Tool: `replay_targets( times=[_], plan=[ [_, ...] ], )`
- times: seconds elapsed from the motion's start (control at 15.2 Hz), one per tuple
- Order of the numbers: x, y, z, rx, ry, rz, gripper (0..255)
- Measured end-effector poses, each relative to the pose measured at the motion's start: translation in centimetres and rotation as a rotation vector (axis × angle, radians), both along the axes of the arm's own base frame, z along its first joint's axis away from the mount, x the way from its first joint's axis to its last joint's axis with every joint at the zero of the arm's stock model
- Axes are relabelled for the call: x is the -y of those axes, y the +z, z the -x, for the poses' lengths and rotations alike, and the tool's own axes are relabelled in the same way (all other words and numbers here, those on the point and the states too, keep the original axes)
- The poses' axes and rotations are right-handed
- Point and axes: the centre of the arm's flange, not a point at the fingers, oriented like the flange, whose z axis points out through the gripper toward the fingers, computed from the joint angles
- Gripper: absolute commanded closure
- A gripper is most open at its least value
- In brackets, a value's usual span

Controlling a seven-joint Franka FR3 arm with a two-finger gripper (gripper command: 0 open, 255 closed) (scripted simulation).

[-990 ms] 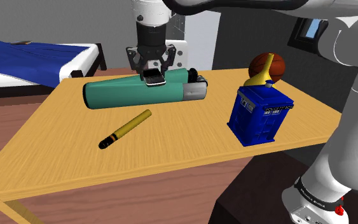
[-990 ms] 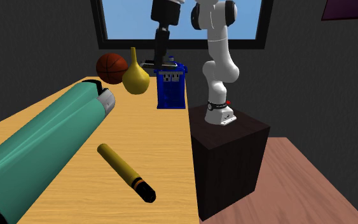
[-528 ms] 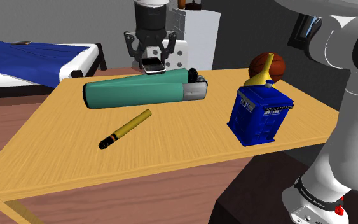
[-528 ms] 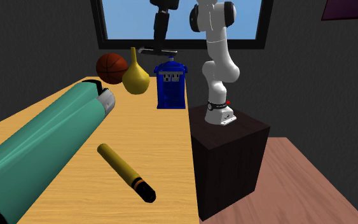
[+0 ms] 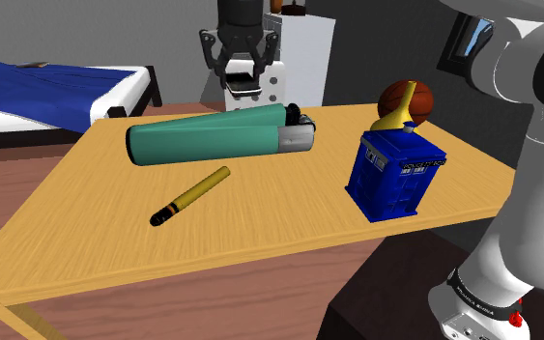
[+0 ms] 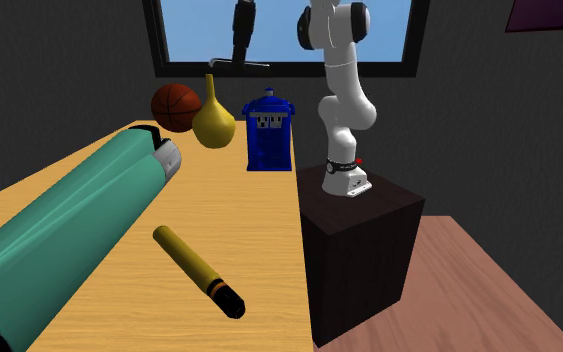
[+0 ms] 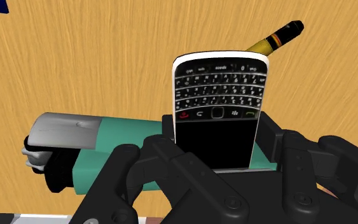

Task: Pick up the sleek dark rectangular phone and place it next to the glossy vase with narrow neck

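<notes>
**Clasped and aloft**

With gripper [image 7: 217, 143] fingers closed on both side edges of the black keypad phone [image 7: 217, 95], hung over the teal cylinder [image 5: 207, 143] on the wooden table [image 5: 260, 227]. Stayed well apart from the yellow narrow-necked vase [image 5: 401, 113] behind the blue box [image 5: 395, 176].

Gripper [image 5: 243, 83] is up above the far edge of the table [image 5: 86, 241], clamping the phone [image 5: 243, 91] between its fingers, clear of the surface. Teal tube [image 5: 207, 142] with grey cap lies just below it. Yellow marker [image 5: 190, 196] with black tip lies nearer, apart from the tube. At the right, a blue box [image 5: 398, 172], with the yellow vase [image 5: 402, 114] and basketball [image 5: 407, 99] behind it. Bed [image 5: 47, 92] at the far left.
</notes>
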Motion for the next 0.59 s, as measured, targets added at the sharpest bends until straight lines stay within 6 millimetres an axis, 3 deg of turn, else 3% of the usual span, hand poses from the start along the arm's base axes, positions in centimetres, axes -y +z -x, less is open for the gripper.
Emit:
replay_targets(
  times=[0.59],
  plan=[
    [11.8,0.1,0.3,-0.001,-0.002,0.0,255]
  ],
)
